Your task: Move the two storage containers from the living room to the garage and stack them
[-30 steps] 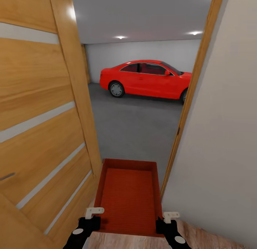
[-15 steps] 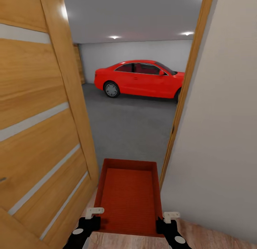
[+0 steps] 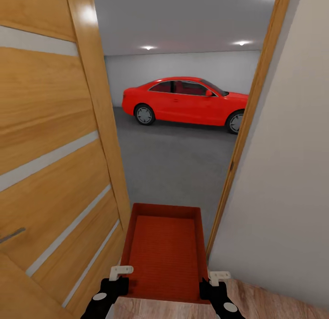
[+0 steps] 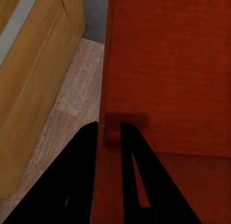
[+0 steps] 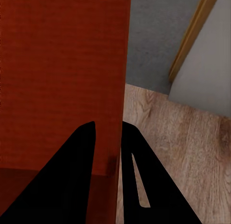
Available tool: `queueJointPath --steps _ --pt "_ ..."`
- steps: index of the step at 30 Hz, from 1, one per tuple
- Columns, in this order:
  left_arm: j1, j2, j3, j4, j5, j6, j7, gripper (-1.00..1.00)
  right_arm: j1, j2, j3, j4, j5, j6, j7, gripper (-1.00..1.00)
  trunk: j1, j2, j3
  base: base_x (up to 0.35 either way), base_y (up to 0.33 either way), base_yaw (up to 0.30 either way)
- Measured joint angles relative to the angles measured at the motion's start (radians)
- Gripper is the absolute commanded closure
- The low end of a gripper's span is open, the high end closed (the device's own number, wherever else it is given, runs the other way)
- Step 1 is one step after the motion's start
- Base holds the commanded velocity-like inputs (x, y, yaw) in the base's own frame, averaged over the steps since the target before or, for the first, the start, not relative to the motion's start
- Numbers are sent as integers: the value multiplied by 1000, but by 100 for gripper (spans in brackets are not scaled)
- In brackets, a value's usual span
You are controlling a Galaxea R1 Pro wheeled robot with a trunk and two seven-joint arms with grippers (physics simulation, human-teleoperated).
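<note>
both pincers (image 3: 121,270) (image 3: 218,277) clamped on one storage container's (image 3: 164,250) side walls, garage floor (image 3: 173,163) ahead

Head view: high, facing forward-down through doorway (image 3: 249,127) into garage. Wrist views: close along container (image 3: 164,255) side walls, shared with head.

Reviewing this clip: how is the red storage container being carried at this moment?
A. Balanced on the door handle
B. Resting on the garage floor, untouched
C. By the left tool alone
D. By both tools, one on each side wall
D: the left tool and right tool each pinch a side wall of the storage container, held in the doorway.
</note>
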Motion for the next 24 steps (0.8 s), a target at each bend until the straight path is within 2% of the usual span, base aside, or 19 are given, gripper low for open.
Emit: queueJointPath --steps 12,24 --pt "0 0 0 -1 0 0 0 100 0 0 0 0 0 0 0 100 0 0 0 16 11 0" --pt "0 0 0 1 0 -1 0 100 0 0 0 0 0 0 0 100 0 0 0 266 34 0"
